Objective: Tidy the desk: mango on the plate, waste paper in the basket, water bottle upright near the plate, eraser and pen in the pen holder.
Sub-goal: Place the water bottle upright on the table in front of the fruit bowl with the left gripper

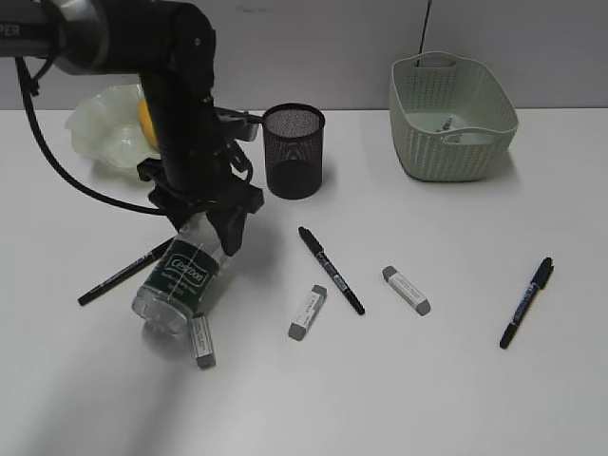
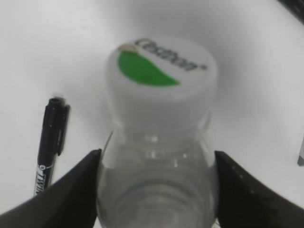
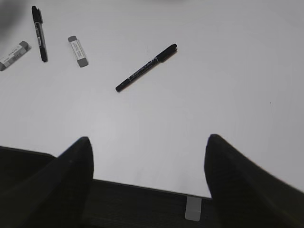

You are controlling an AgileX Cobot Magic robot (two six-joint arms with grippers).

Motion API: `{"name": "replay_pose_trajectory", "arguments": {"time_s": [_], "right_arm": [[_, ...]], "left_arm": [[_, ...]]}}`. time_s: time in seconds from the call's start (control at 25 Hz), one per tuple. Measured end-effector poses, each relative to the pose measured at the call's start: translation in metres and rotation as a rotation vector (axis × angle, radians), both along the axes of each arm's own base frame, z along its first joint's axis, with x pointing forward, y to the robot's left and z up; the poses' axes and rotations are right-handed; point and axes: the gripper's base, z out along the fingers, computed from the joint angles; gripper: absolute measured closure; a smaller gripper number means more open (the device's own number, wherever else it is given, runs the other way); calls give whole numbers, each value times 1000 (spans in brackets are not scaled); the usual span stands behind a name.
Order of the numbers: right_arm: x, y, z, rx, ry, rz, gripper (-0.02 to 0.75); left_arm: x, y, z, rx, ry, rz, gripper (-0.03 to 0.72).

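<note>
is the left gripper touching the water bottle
Touching. In the left wrist view both fingers press against the water bottle just below its cap, with no gap showing.

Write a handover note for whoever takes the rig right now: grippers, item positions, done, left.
Left gripper: shut on the water bottle, which is tilted, base low by the desk.
Right gripper: open, empty, hovering over bare desk.
Done: mango on the plate; what looks like waste paper in the basket.
Left: stand the bottle upright near the plate; put three erasers and three pens into the pen holder.
</note>
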Motion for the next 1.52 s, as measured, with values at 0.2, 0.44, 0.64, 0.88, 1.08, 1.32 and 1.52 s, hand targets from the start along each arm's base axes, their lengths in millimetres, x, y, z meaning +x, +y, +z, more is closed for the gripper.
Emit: {"name": "replay_pose_trajectory", "arguments": {"time_s": [0.2,0.44,0.64,0.88,1.08,1.32,1.52], "right_arm": [[0,0,0,0,0,0,162],[0,0,0,-1,0,0,187],[0,0,0,-1,0,0,201],[0,0,0,-1,0,0,205],[0,0,0,-1,0,0,205],[0,0,0,-1,0,0,206],[0,0,0,-1,0,0,206]], "left_arm": [[-2,1,14,-12,-21,0,181],[-2,1,14,-16,-20,2,181],[-4,-2,15,-42,-8,12,182],[-5,-1,27,-61,-31,13,183],[-9,1,51,-87,-79,12,183],[-13,9,78,-79,-154,2,183],[-13,26,101,-52,-228,11,183]]}}
